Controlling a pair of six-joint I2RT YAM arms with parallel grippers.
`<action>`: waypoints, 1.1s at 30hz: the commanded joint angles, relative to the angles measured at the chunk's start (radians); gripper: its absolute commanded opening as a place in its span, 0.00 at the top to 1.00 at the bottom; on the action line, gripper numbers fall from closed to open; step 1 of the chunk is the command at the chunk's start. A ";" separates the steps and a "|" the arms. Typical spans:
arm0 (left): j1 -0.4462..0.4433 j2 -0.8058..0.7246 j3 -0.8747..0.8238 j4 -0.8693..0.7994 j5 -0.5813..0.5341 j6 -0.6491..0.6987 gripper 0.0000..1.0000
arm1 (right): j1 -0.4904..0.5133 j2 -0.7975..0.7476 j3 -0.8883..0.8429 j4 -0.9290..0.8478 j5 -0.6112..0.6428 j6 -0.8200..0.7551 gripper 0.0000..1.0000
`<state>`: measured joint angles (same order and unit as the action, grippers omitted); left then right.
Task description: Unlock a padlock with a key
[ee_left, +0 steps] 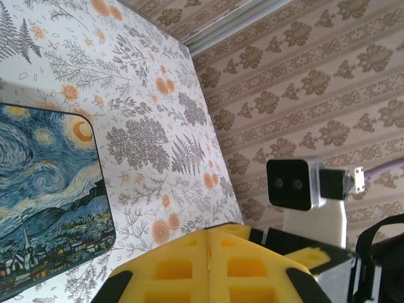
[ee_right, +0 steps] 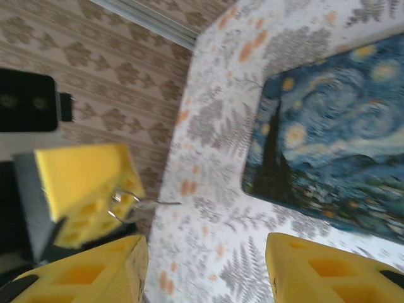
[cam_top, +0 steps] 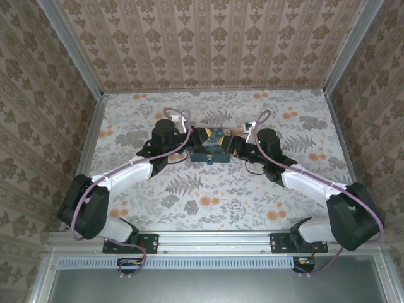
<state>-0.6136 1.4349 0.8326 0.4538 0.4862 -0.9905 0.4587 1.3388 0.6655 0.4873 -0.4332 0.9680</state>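
Pads (ee_left: 170,268) of my left hand (ee_left: 209,240) sit pressed flat together, with one thin seam between them. Seen from my right wrist, a small silvery ring with a thin shaft juts from those pads. As far as I can tell it is the key (ee_right: 148,202), and its shaft points roughly toward the box (ee_right: 334,126). My right hand (ee_right: 205,268) is spread, its two yellow fingers (ee_right: 88,271) well apart, with bare bench (ee_right: 208,189) between them and nothing in them. From above, my left hand is at the box's left end and my right hand at its right end. Both are held well above it, my arms reaching to it from either side. The box lies flat near the middle of the bench, its lid a swirling blue night sky with yellow stars, its corners rounded. The padlock is small and hangs at the middle of the box's front edge. Beyond the box the bench runs to patterned walls (ee_left: 303,82).
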 commanded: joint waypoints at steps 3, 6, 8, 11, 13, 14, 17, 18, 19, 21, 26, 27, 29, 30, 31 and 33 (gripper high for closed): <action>-0.005 -0.017 -0.012 0.112 0.014 0.034 1.00 | -0.003 0.037 -0.024 0.348 -0.040 0.164 0.47; -0.015 -0.011 -0.034 0.174 -0.007 -0.008 1.00 | -0.001 0.045 -0.021 0.407 -0.042 0.191 0.50; -0.022 -0.003 -0.047 0.225 -0.023 -0.042 1.00 | 0.000 0.082 -0.017 0.431 -0.042 0.201 0.51; -0.032 0.018 -0.065 0.294 -0.035 -0.092 1.00 | 0.003 0.098 -0.012 0.459 -0.039 0.210 0.54; -0.037 0.032 -0.071 0.333 -0.040 -0.122 1.00 | 0.006 0.108 -0.006 0.468 -0.039 0.214 0.56; -0.039 0.040 -0.073 0.348 -0.043 -0.137 1.00 | 0.006 0.112 -0.006 0.476 -0.041 0.216 0.57; -0.043 0.060 -0.082 0.391 -0.056 -0.174 1.00 | 0.009 0.127 -0.007 0.501 -0.042 0.225 0.59; -0.043 0.068 -0.083 0.403 -0.059 -0.185 1.00 | 0.011 0.131 -0.009 0.508 -0.043 0.230 0.60; -0.043 0.074 -0.085 0.413 -0.062 -0.194 1.00 | 0.012 0.133 -0.010 0.514 -0.042 0.233 0.61; -0.043 0.086 -0.089 0.438 -0.071 -0.214 1.00 | 0.015 0.140 -0.014 0.524 -0.044 0.238 0.63; -0.043 0.102 -0.092 0.468 -0.088 -0.241 1.00 | 0.023 0.150 -0.027 0.536 -0.041 0.238 0.63; -0.043 0.103 -0.091 0.470 -0.090 -0.242 1.00 | 0.025 0.152 -0.031 0.539 -0.040 0.237 0.63; -0.043 0.103 -0.087 0.468 -0.092 -0.244 1.00 | 0.026 0.158 -0.036 0.544 -0.039 0.238 0.63; -0.043 0.103 -0.085 0.465 -0.092 -0.246 1.00 | 0.027 0.162 -0.037 0.549 -0.039 0.238 0.63; -0.043 0.102 -0.084 0.461 -0.092 -0.247 1.00 | 0.027 0.165 -0.037 0.552 -0.041 0.241 0.63; -0.043 0.102 -0.083 0.462 -0.095 -0.249 1.00 | 0.031 0.172 -0.036 0.560 -0.044 0.242 0.64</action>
<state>-0.6533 1.5326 0.7490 0.8673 0.4004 -1.2209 0.4801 1.4956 0.6418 0.9962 -0.4572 1.2060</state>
